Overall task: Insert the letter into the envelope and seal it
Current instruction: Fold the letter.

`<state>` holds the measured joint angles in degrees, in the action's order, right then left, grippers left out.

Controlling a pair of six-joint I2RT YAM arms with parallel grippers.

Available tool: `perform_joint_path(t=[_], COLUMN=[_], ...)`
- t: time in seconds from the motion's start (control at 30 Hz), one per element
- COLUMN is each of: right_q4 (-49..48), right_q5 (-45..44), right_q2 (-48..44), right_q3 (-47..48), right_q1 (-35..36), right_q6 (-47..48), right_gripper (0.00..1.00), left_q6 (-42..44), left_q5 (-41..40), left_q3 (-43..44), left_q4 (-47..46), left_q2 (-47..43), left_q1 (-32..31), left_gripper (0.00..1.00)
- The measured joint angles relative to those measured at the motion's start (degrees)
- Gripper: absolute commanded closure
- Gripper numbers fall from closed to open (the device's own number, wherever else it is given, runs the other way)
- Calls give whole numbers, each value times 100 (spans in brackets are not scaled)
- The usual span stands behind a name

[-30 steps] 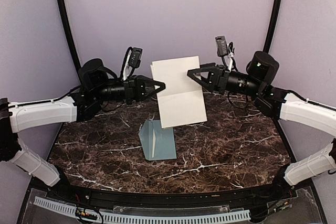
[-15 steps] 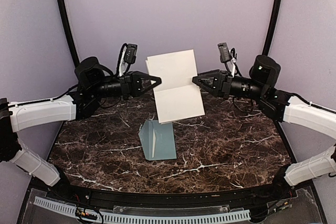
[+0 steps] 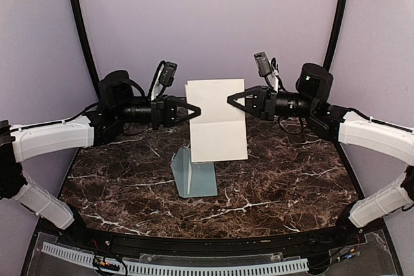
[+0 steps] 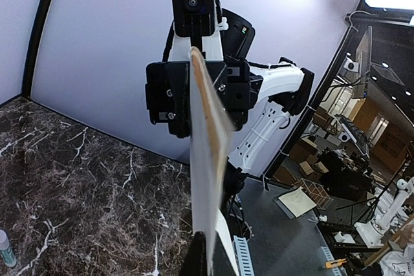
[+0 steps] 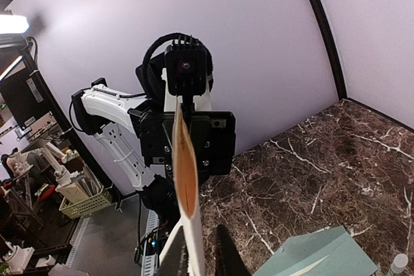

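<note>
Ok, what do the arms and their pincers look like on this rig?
The left arm and right arm have white shells, black joints and black cables. The left pincer and right pincer are black with tapered fingers, each carrying a small black camera.

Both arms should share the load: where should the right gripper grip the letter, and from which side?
Take the letter by its right edge near the fold, coming in sideways from the right, opposite the left gripper on the left edge. It hangs upright, edge-on to that side, so jaws can straddle it.
</note>
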<state>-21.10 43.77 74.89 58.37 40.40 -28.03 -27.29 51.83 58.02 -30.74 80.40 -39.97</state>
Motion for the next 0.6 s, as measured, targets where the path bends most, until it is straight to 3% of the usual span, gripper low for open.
perform_joint_path(t=[0.1,0.17,0.23,0.33,0.4,0.5,0.6], right_q4=[20,15,-17,-129,-232,-380,-525], right_q5=[42,-9,-140,-356,-514,-682,-750], right_q2=[26,26,13,-42,-118,-229,-256], right_q3=[15,15,13,13,13,13,13], right_q1=[44,55,59,59,59,59,59], right_q6=[2,-7,-7,-9,0,17,24], right_gripper=[100,100,100,100,100,100,100], left_q6=[2,-48,-131,-369,-476,-584,-669], left_q5=[35,81,155,258,289,323,330], left_q3=[2,4,4,-11,-98,-275,-391], left_q4=[-26,-92,-162,-319,-398,-442,-448], left_q2=[57,136,254,442,485,485,485], left_q1=[0,0,0,0,0,0,0], left_gripper=[58,44,39,38,42,56,58])
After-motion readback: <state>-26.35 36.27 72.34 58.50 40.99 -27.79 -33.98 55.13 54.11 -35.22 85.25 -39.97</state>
